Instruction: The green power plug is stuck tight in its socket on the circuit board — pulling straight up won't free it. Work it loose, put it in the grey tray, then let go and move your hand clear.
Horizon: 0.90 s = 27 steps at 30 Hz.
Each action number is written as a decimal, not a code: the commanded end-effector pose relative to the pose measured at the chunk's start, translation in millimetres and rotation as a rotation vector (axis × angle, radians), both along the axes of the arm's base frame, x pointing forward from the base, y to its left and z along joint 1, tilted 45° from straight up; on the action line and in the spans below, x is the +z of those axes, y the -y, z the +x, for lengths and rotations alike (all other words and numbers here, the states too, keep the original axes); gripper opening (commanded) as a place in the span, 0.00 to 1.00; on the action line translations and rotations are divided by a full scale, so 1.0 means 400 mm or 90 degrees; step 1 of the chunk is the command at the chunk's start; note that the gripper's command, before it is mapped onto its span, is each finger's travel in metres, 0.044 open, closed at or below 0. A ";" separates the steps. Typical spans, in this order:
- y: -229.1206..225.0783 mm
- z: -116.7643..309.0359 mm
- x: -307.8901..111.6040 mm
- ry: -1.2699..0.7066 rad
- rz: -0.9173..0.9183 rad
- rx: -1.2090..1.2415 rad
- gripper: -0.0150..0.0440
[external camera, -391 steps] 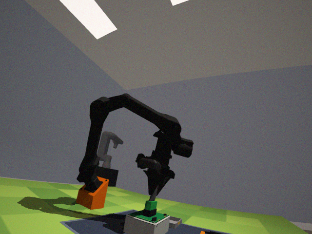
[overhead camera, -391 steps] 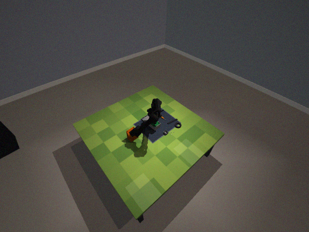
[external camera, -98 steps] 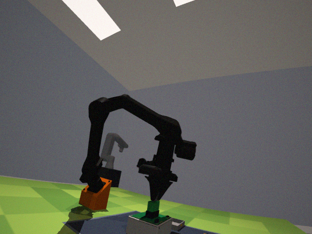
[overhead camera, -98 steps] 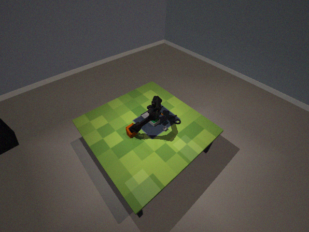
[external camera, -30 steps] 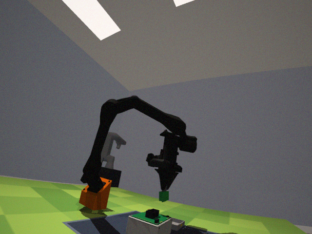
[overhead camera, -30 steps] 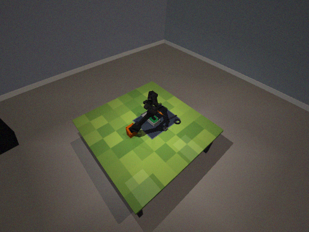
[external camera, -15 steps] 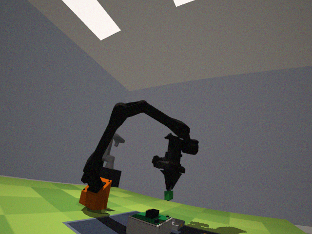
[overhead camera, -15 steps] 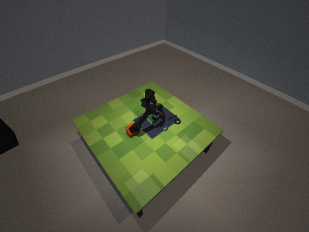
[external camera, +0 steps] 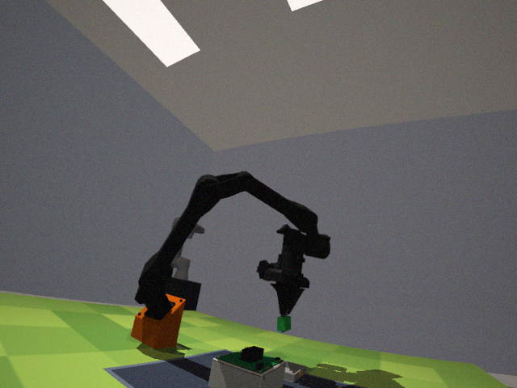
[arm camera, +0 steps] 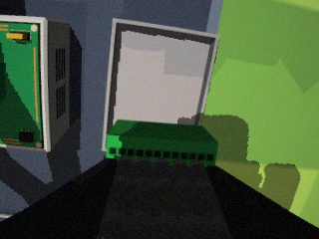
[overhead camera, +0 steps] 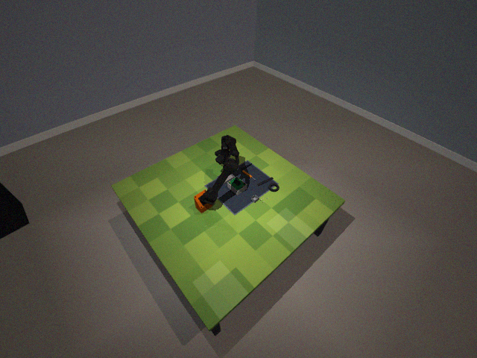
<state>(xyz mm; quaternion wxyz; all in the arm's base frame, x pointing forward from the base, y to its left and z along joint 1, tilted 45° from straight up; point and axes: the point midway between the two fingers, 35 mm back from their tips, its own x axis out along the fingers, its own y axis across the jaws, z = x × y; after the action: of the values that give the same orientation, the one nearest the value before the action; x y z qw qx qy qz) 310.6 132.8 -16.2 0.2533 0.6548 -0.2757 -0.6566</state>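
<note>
Plug (external camera: pixel 283 323) (arm camera: pixel 161 141) hangs free of its socket (external camera: pixel 252 353), clamped in the jaws (external camera: pixel 284 315), with the grey tray (external camera: pixel 294 373) (arm camera: pixel 159 85) toward twelve o'clock in the wrist view; best centre it over the tray, lower gently, then open.

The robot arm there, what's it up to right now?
The arm has the green power plug gripped in its jaws, out of the socket on the circuit board. It is holding the plug up in the air, and the wrist view shows it at the near end of the grey tray, overlapping it from above. The plug hasn't been put down or let go, so placing it and moving clear are what remain.
</note>
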 end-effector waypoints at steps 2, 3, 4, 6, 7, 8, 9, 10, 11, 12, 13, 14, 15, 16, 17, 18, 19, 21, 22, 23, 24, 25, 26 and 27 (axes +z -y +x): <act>0.013 0.000 -0.021 0.000 0.001 -0.003 0.25; 0.020 0.000 -0.029 0.000 0.001 -0.003 0.25; 0.028 0.000 -0.037 0.000 0.001 -0.003 0.25; 0.044 -0.001 -0.053 0.000 0.001 -0.003 0.25; 0.050 -0.002 -0.058 0.000 0.001 -0.003 0.25; 0.054 -0.002 -0.062 0.000 0.001 -0.003 0.25; 0.056 -0.002 -0.064 0.000 0.001 -0.003 0.25; 0.057 -0.002 -0.065 0.000 0.001 -0.003 0.25; 0.057 -0.002 -0.065 0.000 0.001 -0.003 0.25; 0.057 -0.002 -0.065 0.000 0.001 -0.003 0.25; 0.057 -0.002 -0.065 0.000 0.001 -0.003 0.25; 0.057 -0.002 -0.066 0.000 0.001 -0.003 0.25; 0.058 -0.002 -0.067 0.000 0.001 -0.003 0.25; 0.059 -0.002 -0.068 0.000 0.001 -0.003 0.25; 0.061 -0.002 -0.070 0.000 0.001 -0.003 0.25; 0.063 -0.001 -0.073 0.000 0.001 -0.003 0.25; 0.066 -0.001 -0.076 0.000 0.001 -0.003 0.25; 0.072 -0.001 -0.082 0.000 0.001 -0.003 0.25; 0.074 0.000 -0.085 0.000 0.001 -0.003 0.25; 0.077 0.000 -0.088 0.000 0.001 -0.002 0.25; 0.080 0.000 -0.091 0.000 0.001 -0.002 0.25; 0.083 0.000 -0.094 0.000 0.001 -0.002 0.25; 0.085 0.000 -0.097 0.000 0.001 -0.002 0.25; 0.088 0.000 -0.100 0.000 0.001 -0.002 0.25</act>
<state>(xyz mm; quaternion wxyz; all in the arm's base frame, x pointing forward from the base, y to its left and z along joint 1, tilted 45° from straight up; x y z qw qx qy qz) 310.7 101.8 -52.0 0.2482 0.6551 -0.2766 -0.6578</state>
